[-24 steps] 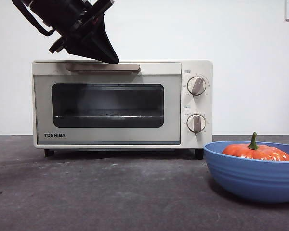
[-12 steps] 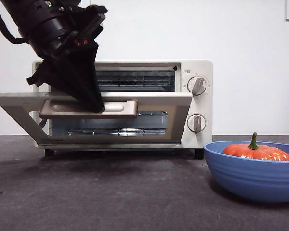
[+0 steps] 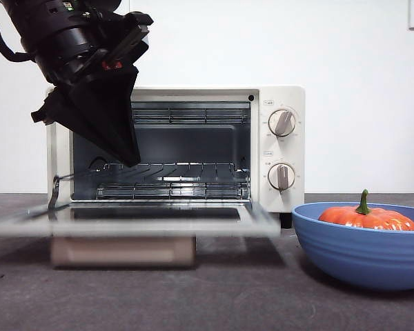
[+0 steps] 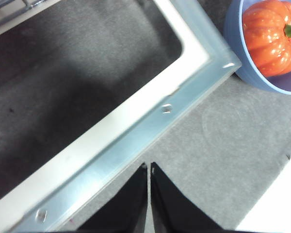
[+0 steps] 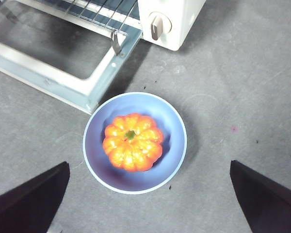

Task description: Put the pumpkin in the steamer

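The pumpkin [image 3: 368, 217] sits in the bowl [image 3: 362, 255], right of the steamer [image 3: 279, 148] and its lowered door [image 3: 134, 222].

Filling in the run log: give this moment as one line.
steamer door: open flat | pumpkin: in blue bowl | left pincer: shut, above door | right pincer: open over pumpkin

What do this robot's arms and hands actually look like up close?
All black. In the front view the left hand tapers to a wedge-shaped point below a chunky round wrist, with a black cable looping at its side and small red and green spots on the housing. From its own camera, the left hand's fingers are flat matte triangles. The right hand's fingers look the same: plain dark wedges, no markings.
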